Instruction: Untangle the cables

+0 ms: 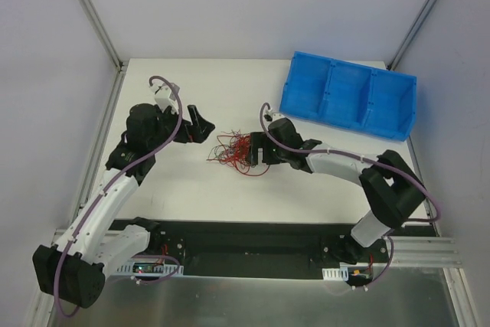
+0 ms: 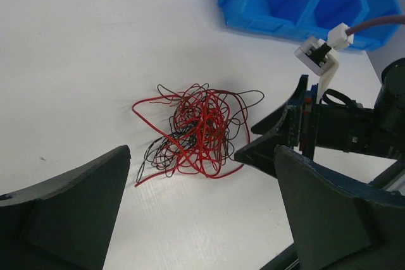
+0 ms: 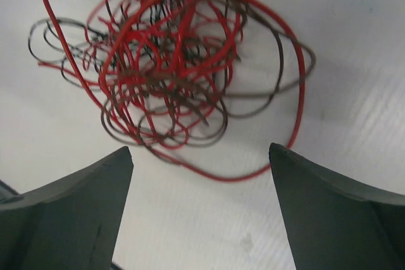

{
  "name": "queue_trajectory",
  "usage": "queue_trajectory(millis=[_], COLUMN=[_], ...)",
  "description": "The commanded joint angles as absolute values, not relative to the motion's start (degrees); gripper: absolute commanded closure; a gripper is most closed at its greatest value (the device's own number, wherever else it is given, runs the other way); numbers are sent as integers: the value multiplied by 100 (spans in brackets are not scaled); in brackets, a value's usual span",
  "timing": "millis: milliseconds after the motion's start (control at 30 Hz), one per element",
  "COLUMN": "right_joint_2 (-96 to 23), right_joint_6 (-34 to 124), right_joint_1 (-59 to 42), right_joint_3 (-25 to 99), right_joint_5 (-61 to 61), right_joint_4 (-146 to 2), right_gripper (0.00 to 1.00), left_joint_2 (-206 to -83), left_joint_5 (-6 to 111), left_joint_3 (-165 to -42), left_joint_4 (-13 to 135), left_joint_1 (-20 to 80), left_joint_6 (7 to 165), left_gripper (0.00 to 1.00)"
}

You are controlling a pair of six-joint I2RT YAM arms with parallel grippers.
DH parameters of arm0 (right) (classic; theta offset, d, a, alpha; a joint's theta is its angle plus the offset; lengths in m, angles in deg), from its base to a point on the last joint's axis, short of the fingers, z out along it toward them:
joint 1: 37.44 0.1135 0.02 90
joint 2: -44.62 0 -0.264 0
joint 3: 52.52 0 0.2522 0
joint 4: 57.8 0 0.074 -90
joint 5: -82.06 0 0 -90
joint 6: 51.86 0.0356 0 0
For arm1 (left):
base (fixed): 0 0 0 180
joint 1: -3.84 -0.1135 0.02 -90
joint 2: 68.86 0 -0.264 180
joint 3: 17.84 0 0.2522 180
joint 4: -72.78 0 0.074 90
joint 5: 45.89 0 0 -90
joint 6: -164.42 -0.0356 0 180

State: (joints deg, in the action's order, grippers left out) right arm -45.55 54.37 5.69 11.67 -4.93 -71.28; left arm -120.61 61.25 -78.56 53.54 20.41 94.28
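On a white table (image 1: pixel 230 197), with a blue three-compartment bin (image 1: pixel 348 96) at its far right corner, the left gripper (image 1: pixel 199 123) and right gripper (image 1: pixel 257 151) stand with jaws spread wide and empty. They flank the cables (image 1: pixel 236 152), a red-and-black tangle lying mid-table, the right one at the heap's edge. The wires look featherlight, springy and liable to slip; a loose outer red loop seems the best hold.
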Motion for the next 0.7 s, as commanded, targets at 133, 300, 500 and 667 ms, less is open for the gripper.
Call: queue_trajectory(millis=[133,300,500,667], right_joint_2=[-5592,-5023,-3890,-3344], right_joint_6=[5669,5634,5704,5380], right_joint_1=[720,1001,1151,1134], right_joint_3=[1766,1170,71,174], right_joint_5=[-759,-1101,-855,-495], right_joint_4=[-5389,-5748,-5837,-6591], right_gripper=[50,88,92,52], left_joint_2=[-13309,-14442,-15034,-15130], left_joint_5=[7529,8469,8990,8612], left_joint_3=[-8196,-8442,-8548,-8705], left_joint_4=[5286,5128,5119,5076], left_joint_1=[2106,2106,2124,2413], left_joint_6=[9841,10087,10263,10420], left_gripper=[12,18,21,13])
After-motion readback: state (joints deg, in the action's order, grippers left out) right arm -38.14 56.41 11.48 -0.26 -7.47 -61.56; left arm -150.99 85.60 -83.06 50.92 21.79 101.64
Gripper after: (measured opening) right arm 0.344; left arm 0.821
